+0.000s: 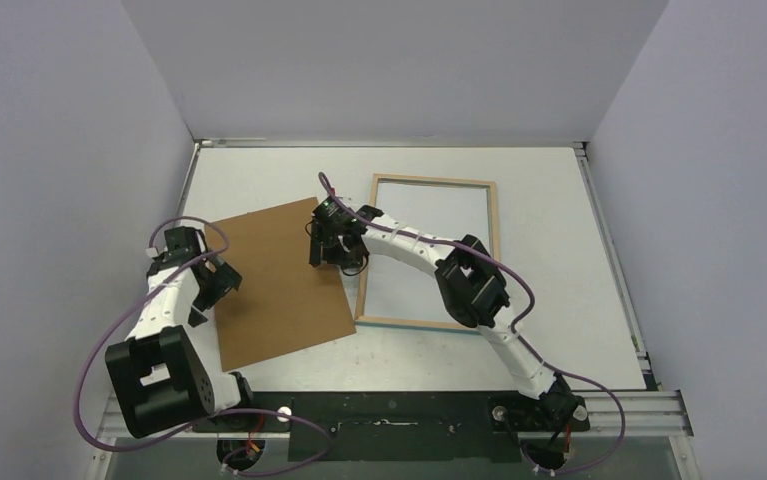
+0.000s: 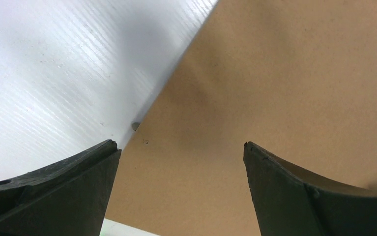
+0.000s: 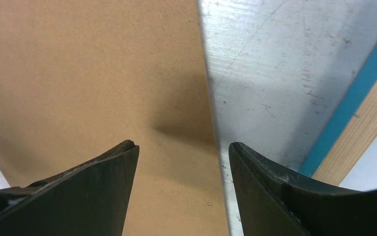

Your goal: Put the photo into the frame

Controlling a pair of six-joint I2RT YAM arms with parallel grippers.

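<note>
Hovering open and empty over the left edge of the flat brown rectangular board point(image 1: 274, 290) is the left gripper point(image 1: 213, 288), while the right gripper point(image 1: 333, 252), jaws also apart, hangs over its right edge beside the thin wood-edged rectangular frame point(image 1: 435, 181) lying on the white table point(image 1: 559, 210)

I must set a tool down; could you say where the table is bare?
Bare table: right of the frame, and the far strip behind it. Crowded: the backing board's right edge under the right hand, its left edge by the left hand.
</note>
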